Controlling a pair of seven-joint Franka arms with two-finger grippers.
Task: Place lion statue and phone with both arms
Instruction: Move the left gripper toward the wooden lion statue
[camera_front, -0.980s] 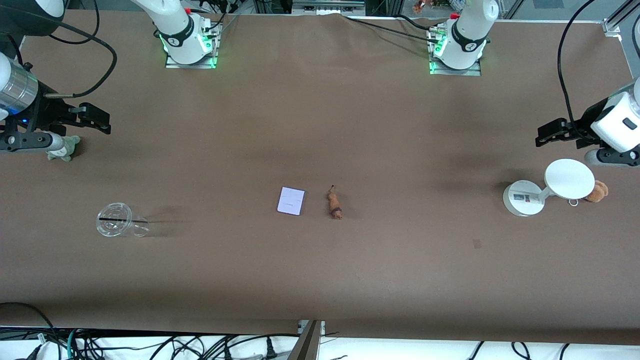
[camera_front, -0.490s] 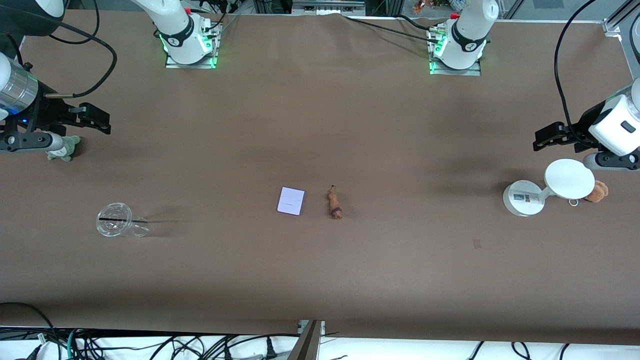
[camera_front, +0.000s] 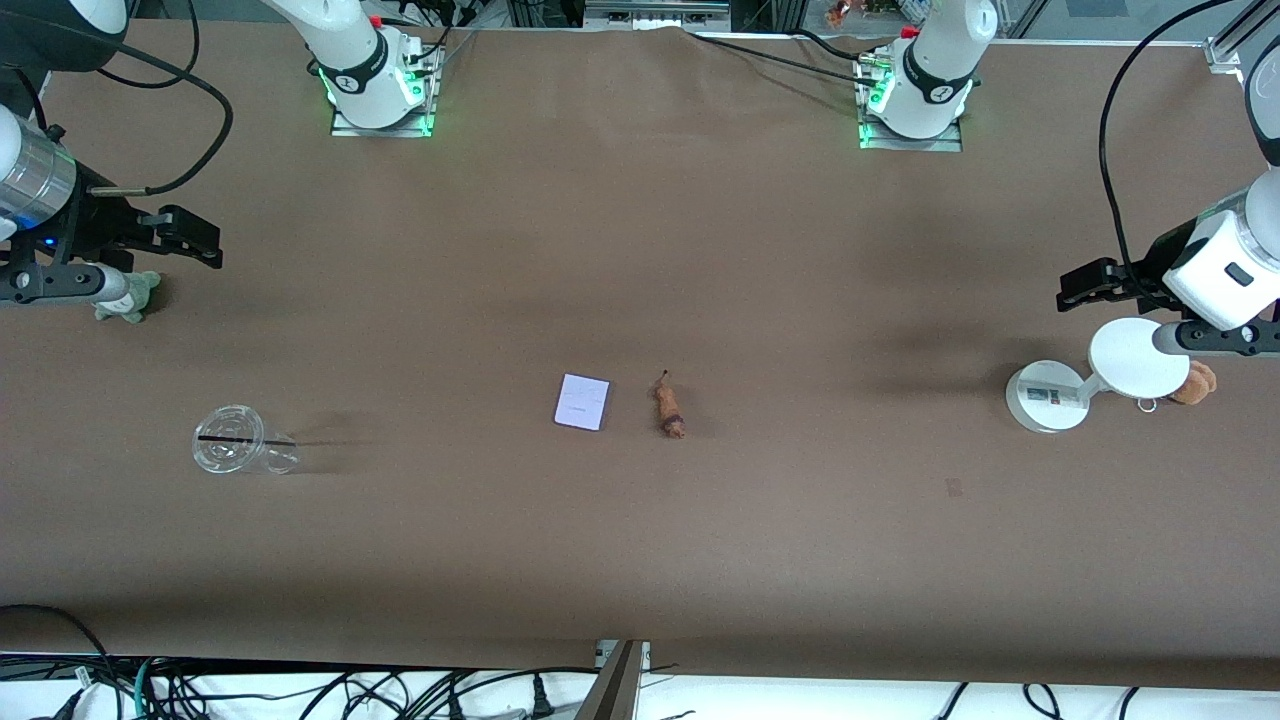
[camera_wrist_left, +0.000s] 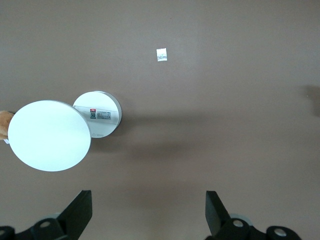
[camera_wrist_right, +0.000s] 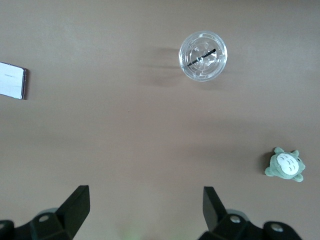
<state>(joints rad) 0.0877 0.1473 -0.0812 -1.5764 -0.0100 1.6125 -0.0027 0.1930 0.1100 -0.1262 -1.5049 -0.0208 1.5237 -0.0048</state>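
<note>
Moved: left gripper (camera_front: 1075, 287) now farther over white stand (camera_front: 1090, 375), open, empty.
Right gripper (camera_front: 190, 240): waits, open.
Hidden: tan plush (camera_front: 1195, 383) partly covered.

The brown table (camera_front: 640, 560) is evenly lit from above; soft shadows are cast, and sharp focus is kept throughout.

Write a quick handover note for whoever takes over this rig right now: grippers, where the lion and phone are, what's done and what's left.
Left gripper: open, empty, over the table beside the white stand.
Right gripper: open, empty, near the grey-green plush toy at its end of the table.
Phone and lion statue: side by side mid-table, apart, untouched.
Done: nothing grasped.
Left: pick up and place both. The clear cup and stand look like possible targets, but that is a guess.
</note>
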